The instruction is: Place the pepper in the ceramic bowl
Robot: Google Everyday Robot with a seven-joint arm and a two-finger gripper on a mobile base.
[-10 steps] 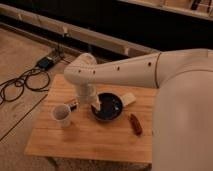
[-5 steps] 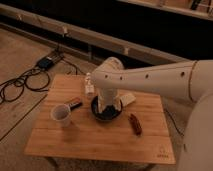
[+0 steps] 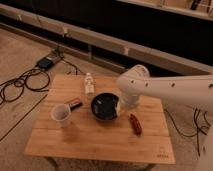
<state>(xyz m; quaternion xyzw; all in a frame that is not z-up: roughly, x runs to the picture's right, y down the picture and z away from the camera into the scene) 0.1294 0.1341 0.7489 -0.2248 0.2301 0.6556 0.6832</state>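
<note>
Sitting on one wooden table [image 3: 100, 142]: one ceramic bowl [image 3: 105, 107], one pepper [image 3: 135, 123], one white cup [image 3: 61, 114], one small bottle [image 3: 89, 83], one dark-and-red oblong object [image 3: 75, 103]. One gripper [image 3: 125, 103] is hanging just beside the bowl's right rim.

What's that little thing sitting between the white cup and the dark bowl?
In the camera view, a small dark-and-red oblong object lies on the table between the white cup and the ceramic bowl. The pincer hangs by the bowl's rim, on the pepper's side.

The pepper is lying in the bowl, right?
No. The camera view shows the pepper lying on the table, just right of the bowl, not in it. The gripper hangs at the bowl's right rim.
</note>
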